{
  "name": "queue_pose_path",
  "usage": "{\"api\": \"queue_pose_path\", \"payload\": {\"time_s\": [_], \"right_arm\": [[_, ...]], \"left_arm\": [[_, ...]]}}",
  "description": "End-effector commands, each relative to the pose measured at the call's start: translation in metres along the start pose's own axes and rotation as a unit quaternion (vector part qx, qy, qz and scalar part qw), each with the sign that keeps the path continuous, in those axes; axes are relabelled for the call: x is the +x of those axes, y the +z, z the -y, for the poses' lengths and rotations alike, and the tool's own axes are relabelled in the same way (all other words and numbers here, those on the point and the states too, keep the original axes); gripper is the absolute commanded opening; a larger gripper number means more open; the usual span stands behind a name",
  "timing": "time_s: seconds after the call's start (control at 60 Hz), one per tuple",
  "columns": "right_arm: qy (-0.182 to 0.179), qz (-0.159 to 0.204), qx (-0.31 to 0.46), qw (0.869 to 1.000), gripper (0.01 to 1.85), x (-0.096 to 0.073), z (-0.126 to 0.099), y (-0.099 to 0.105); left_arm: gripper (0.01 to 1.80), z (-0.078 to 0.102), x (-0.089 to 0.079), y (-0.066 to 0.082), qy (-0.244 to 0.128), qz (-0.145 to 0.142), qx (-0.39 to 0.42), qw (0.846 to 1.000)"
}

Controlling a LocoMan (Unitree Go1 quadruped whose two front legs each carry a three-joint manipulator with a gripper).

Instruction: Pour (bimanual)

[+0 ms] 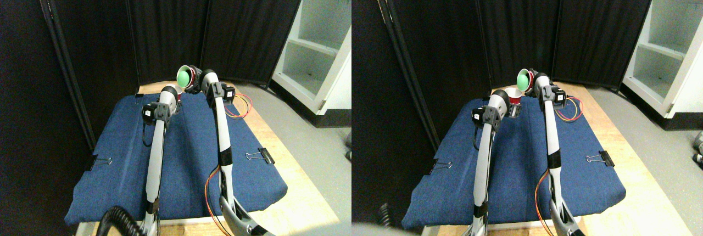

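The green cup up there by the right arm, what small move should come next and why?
Probably tip it a little further. The green cup is already on its side at the right gripper, mouth toward the camera, directly above and beside the red cup at the left gripper. I cannot see whether anything has left it, so a slight extra tilt over the red cup seems the safest step.

A matt blue cloth (187, 153) covers pale smooth wood (285, 153). Beside the right gripper (193, 82), the green cup (184, 74) looks glossy plastic.
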Motion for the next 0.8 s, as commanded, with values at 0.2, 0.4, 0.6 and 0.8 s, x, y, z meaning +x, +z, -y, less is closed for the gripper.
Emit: {"api": "queue_pose_path", "payload": {"time_s": [0.2,0.4,0.6,0.8], "right_arm": [[0.002,0.015,-0.031,0.999,0.01,0.0065,-0.0033,0.0088],[-0.002,0.019,-0.065,0.998,0.01,0.0074,-0.0058,0.0106],[-0.01,0.021,-0.088,0.996,0.01,0.0107,-0.0056,0.0127],[-0.009,0.02,-0.107,0.994,0.01,0.0118,-0.0056,0.0117]], "left_arm": [[0.01,0.0061,0.0059,0.0008,-0.011,0.002,-0.007,1.0],[0.01,0.0066,0.0083,0.0029,-0.012,0.004,-0.006,1.0],[0.01,0.0056,0.0108,0.0044,-0.005,0.003,-0.014,1.0],[0.01,0.005,0.0128,0.0055,-0.005,0.003,-0.014,1.0]]}}
